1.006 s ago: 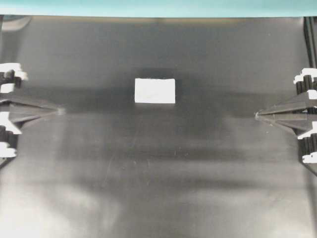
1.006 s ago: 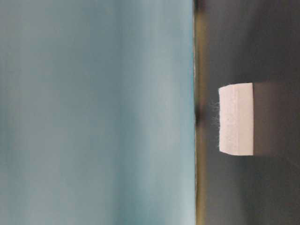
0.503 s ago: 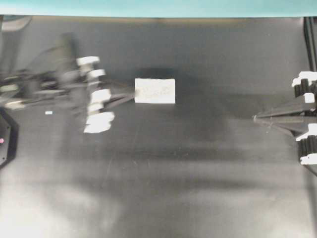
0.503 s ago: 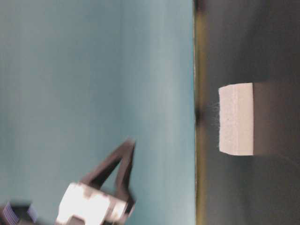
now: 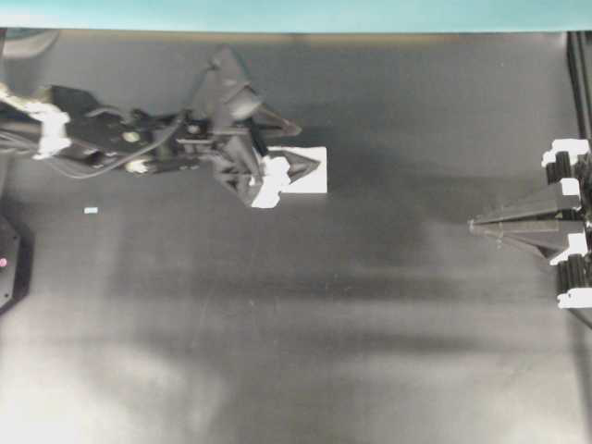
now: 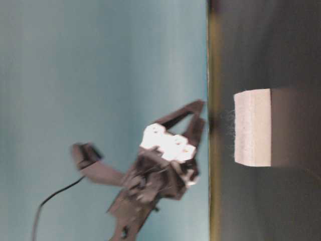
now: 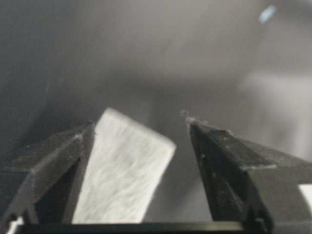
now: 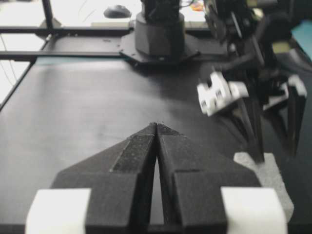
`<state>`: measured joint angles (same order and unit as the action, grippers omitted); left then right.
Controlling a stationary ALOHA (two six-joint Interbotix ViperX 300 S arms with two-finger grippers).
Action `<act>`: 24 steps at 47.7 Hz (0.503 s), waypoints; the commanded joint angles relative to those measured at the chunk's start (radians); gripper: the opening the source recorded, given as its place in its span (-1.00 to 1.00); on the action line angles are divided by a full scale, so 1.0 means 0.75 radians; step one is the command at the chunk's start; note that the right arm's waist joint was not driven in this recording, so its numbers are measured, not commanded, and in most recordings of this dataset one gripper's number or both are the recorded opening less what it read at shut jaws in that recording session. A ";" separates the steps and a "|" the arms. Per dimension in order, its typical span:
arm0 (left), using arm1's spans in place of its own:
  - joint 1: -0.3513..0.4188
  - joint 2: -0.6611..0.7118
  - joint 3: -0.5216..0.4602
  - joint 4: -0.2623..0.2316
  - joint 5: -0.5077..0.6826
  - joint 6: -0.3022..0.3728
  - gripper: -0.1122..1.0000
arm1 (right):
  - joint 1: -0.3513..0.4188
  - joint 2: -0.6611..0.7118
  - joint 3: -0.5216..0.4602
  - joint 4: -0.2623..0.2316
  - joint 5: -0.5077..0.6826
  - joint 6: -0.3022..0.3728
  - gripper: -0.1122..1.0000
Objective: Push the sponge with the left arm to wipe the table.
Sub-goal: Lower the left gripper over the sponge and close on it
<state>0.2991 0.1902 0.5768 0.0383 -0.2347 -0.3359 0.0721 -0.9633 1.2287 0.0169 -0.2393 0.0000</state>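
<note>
The white sponge [image 5: 311, 180] lies on the black table [image 5: 277, 324] toward the back middle. The left arm [image 5: 120, 139] reaches in from the left, and my left gripper [image 5: 308, 146] stands open over the sponge's left half, hiding part of it. In the left wrist view the sponge [image 7: 122, 170] sits between the fingers of the left gripper [image 7: 139, 122], close against the left one, with a gap to the other. My right gripper [image 5: 476, 222] rests shut at the right edge, well clear; the same right gripper [image 8: 157, 124] shows its fingers pressed together.
A tiny pale speck [image 5: 90, 210] lies on the table at the left. A teal strip [image 5: 277, 14] borders the far edge. The left arm's black base [image 8: 158, 34] stands at the far end in the right wrist view.
The left arm has swung in from the left edge to the sponge, and its jaws have gone from shut to open. The sponge has not moved, and the right arm has sunk slightly.
</note>
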 commanded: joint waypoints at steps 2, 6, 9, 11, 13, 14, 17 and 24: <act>0.035 0.049 -0.059 0.004 0.088 -0.029 0.47 | 0.000 0.012 -0.006 0.004 -0.006 0.006 -0.81; 0.045 0.065 -0.082 0.004 0.129 -0.037 0.46 | 0.000 0.010 -0.006 0.004 -0.006 0.006 -0.81; 0.049 0.067 -0.100 0.004 0.149 -0.039 0.46 | 0.000 0.012 -0.004 0.004 -0.006 0.004 -0.81; 0.049 0.072 -0.112 0.002 0.157 -0.041 0.47 | 0.000 0.012 -0.002 0.002 -0.006 0.004 -0.81; 0.051 0.080 -0.125 0.004 0.172 -0.051 0.47 | 0.000 0.010 0.000 0.004 -0.006 0.004 -0.81; 0.049 0.082 -0.133 0.002 0.186 -0.061 0.47 | 0.000 0.012 0.002 0.004 -0.006 0.004 -0.81; 0.049 0.088 -0.151 0.004 0.227 -0.098 0.47 | 0.000 0.010 0.004 0.004 -0.006 0.004 -0.81; 0.047 0.106 -0.207 0.004 0.366 -0.209 0.47 | 0.000 0.012 0.008 0.004 -0.006 0.004 -0.81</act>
<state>0.3390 0.2684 0.4556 0.0383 -0.0092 -0.4648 0.0721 -0.9633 1.2395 0.0169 -0.2393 0.0000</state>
